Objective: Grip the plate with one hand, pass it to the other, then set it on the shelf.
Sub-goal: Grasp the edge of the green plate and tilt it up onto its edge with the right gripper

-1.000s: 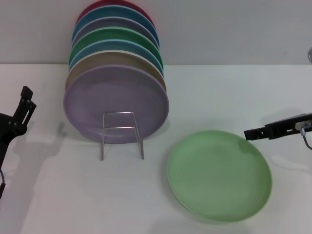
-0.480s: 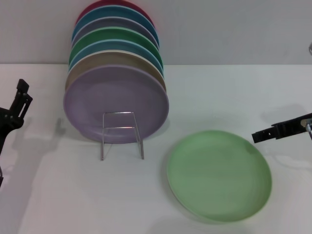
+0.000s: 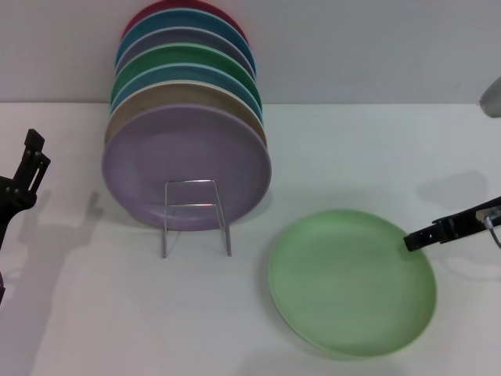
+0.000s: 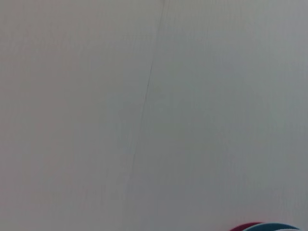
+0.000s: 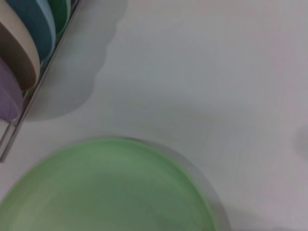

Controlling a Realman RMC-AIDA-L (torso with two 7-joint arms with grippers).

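Observation:
The pale mint-green plate (image 3: 352, 282) lies flat on the white table, to the front right of the shelf; in the right wrist view the plate (image 5: 106, 190) fills the lower part. The shelf (image 3: 196, 215), a thin wire rack, holds several coloured plates upright, with a lilac plate (image 3: 186, 164) at the front. My right gripper (image 3: 412, 241) reaches in from the right edge, its tip at the plate's right rim, just above it. My left gripper (image 3: 30, 164) hangs at the far left, away from the shelf and the plate.
The stack of standing plates (image 3: 188, 86) leans back toward the grey wall. In the right wrist view the rack's edge (image 5: 19, 120) and several plate rims (image 5: 29, 38) show. The left wrist view holds only wall and a sliver of plate rims (image 4: 262, 227).
My right gripper has drawn back a little to the right and dropped toward the plate's right rim. The left gripper has shifted slightly left. The plate has not moved.

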